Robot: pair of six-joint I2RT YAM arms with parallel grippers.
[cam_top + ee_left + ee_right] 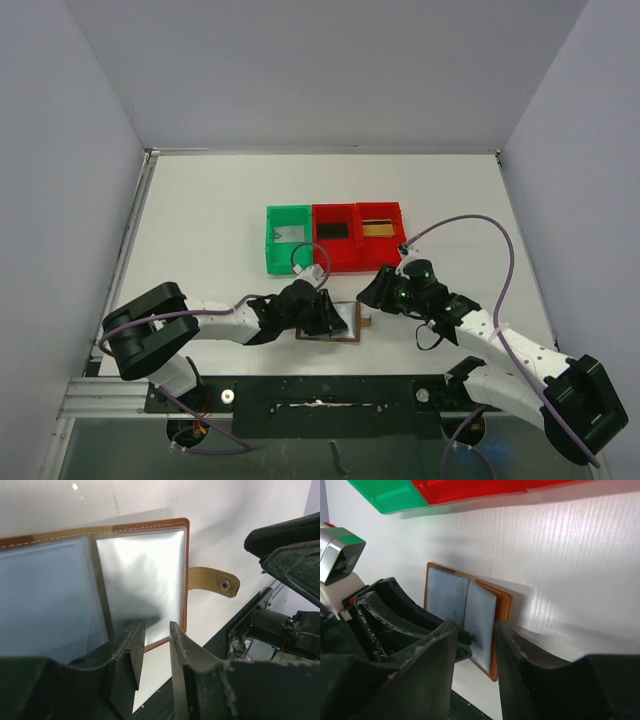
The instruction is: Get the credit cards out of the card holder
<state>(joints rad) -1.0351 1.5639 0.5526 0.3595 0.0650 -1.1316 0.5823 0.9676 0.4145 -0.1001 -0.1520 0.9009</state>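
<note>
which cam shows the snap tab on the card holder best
Left wrist view: the snap tab juts from the edge of the open card holder, tan strap and metal stud clear. Top external shows only a small tan speck beside the holder. Right wrist doesn't show it.

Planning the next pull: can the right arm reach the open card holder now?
Probably yes: the right end effector hovers beside the card holder, its right half uncovered; the left end effector crowds the other half.

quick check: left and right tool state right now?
Left tool: open, narrow gap, at the near edge of the card holder, no grip visible.
Right tool: open, empty, above the card holder.
</note>
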